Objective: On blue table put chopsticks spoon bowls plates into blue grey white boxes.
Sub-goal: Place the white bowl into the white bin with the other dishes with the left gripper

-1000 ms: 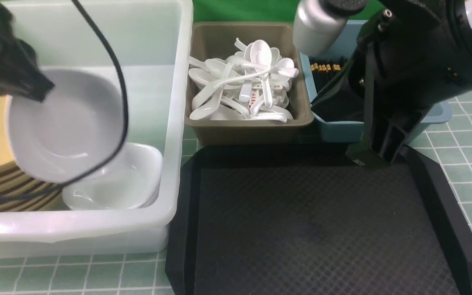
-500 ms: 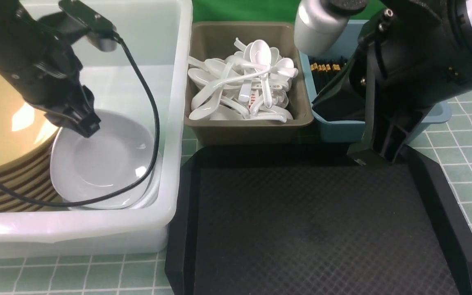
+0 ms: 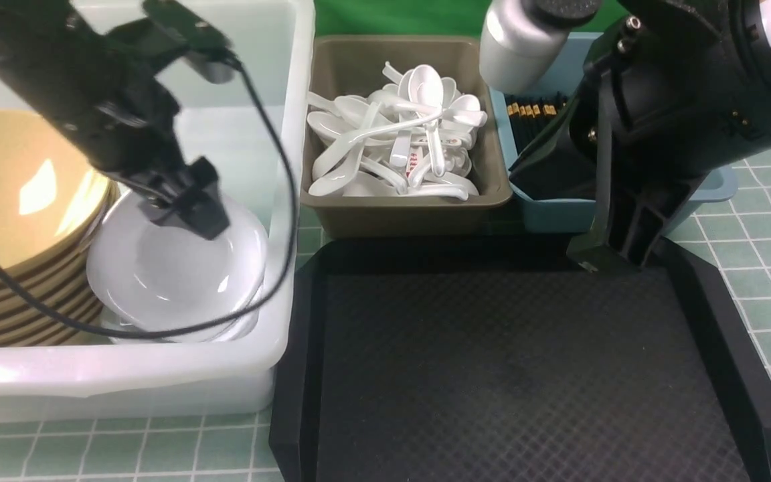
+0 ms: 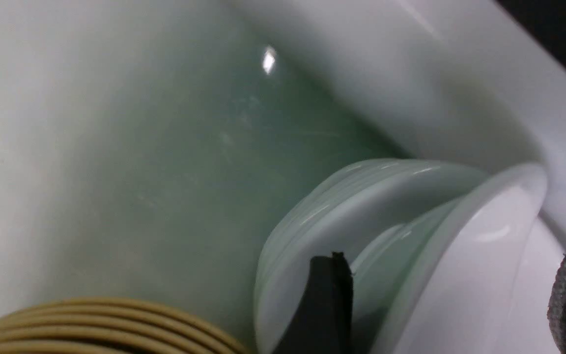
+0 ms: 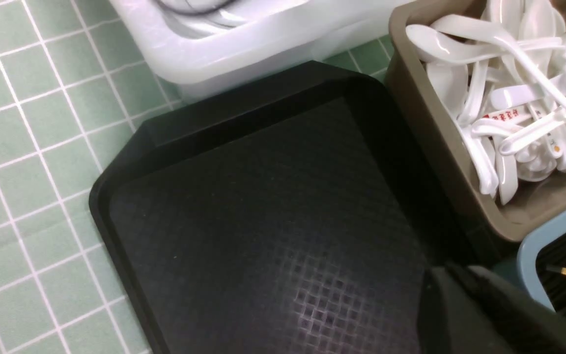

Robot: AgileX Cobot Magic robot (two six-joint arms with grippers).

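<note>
My left gripper (image 3: 185, 207) is down inside the white box (image 3: 124, 375), over the stack of white bowls (image 3: 178, 274). In the left wrist view its jaws (image 4: 452, 300) stand wide apart, one on each side of the top bowl's rim (image 4: 484, 275), and the bowl sits tilted on the stack. Yellow plates (image 3: 17, 187) are stacked beside the bowls. My right gripper (image 3: 600, 258) is shut and empty over the far right corner of the black tray (image 3: 506, 375).
The grey box (image 3: 405, 207) holds a heap of white spoons (image 3: 399, 134). The blue box (image 3: 559, 211) holds black chopsticks (image 3: 533, 110), partly hidden by my right arm. A cable loops over the bowls.
My left gripper carried the white bowl down and to the right, from a tilted hold above the plates onto the bowl stack. Its jaws now stand apart. The right arm has not moved.
</note>
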